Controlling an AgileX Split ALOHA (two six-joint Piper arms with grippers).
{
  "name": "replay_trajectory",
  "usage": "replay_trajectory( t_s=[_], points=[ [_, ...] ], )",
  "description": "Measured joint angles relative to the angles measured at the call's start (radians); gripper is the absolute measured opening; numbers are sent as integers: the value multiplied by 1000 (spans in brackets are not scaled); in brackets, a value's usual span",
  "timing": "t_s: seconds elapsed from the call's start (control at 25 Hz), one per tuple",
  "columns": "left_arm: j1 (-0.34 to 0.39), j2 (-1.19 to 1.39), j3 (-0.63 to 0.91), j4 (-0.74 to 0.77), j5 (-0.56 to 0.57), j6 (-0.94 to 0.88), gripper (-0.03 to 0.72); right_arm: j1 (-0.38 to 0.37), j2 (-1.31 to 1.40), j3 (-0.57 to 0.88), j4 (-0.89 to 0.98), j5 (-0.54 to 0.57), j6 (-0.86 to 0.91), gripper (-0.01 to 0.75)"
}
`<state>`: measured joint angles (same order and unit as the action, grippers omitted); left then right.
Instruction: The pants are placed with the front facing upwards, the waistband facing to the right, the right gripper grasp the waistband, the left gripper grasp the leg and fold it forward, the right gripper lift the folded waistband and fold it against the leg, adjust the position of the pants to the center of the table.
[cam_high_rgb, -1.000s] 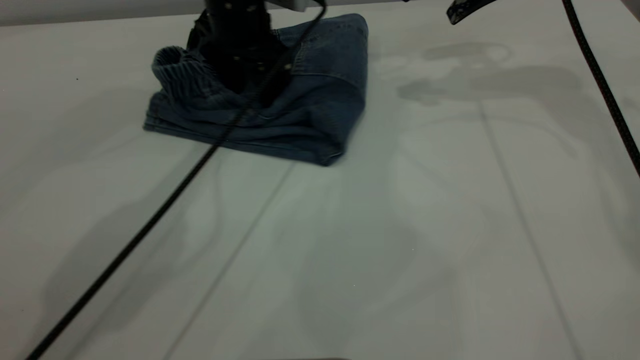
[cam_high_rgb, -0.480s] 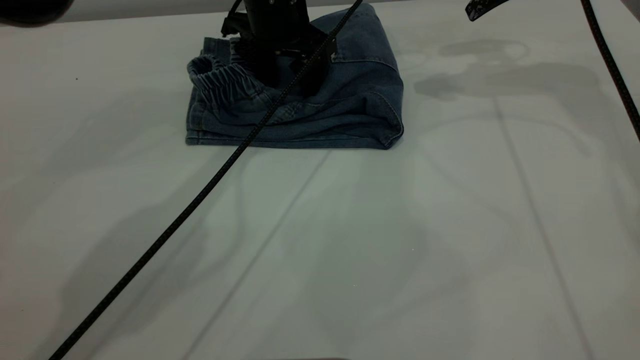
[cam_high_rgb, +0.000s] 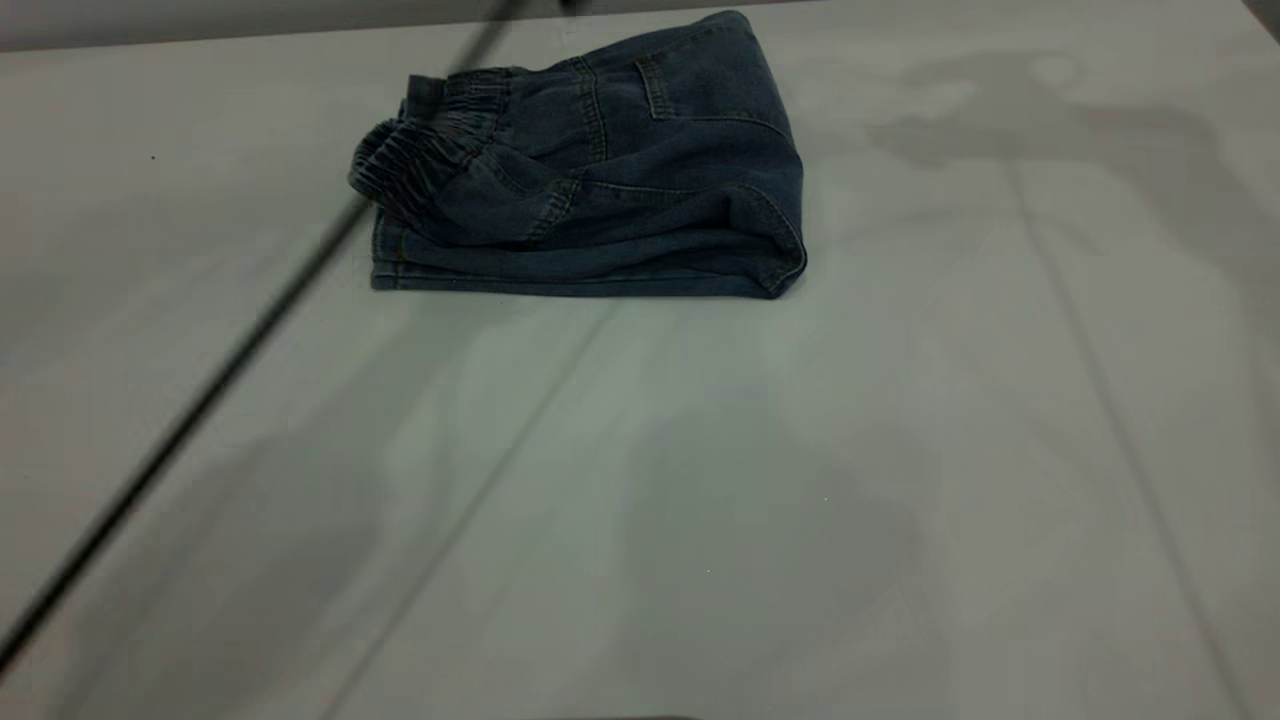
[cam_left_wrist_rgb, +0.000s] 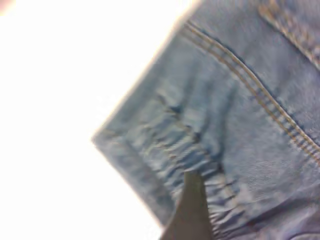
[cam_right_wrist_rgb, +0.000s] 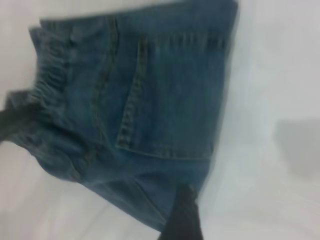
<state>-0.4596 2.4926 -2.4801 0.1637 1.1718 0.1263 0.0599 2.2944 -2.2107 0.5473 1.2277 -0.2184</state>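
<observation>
The pants (cam_high_rgb: 600, 170) lie folded into a compact blue denim bundle at the far middle of the table (cam_high_rgb: 700, 500). The ruched waistband (cam_high_rgb: 420, 160) is at the bundle's left end, on top of the leg layers. Neither gripper shows in the exterior view. In the left wrist view, my left gripper (cam_left_wrist_rgb: 248, 200) hovers over the puckered waistband (cam_left_wrist_rgb: 185, 145); one dark finger (cam_left_wrist_rgb: 192, 205) shows, with bare cloth beside it. My right gripper (cam_right_wrist_rgb: 225, 202) hangs above the bundle's edge, over the pants (cam_right_wrist_rgb: 150, 100) and the table; one finger (cam_right_wrist_rgb: 185, 215) shows, holding nothing.
A thin black cable (cam_high_rgb: 250, 330) runs diagonally above the table from the lower left up to the far edge, passing the bundle's left end. Arm shadows fall on the far right of the table. White tabletop stretches wide in front of and beside the pants.
The left gripper rose off the pants and out of the exterior view. The right gripper's tip also left it. The bundle slid right a second ago and now lies still.
</observation>
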Motion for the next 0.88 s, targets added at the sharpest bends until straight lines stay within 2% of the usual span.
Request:
replay_trajectory(
  t_s=[0.32,0.48,0.64,0.88],
  points=[
    [2,-246,17,48,0,-95,586,0,-243,0,-73,21,78,558],
    [2,-417,138,48,0,-110,586,0,-415,55,-85,25,94,558],
    [2,-630,350,48,0,-140,586,0,-619,212,-82,28,97,558],
    [2,-984,721,45,0,-155,586,0,-918,558,-81,30,89,558]
  ],
)
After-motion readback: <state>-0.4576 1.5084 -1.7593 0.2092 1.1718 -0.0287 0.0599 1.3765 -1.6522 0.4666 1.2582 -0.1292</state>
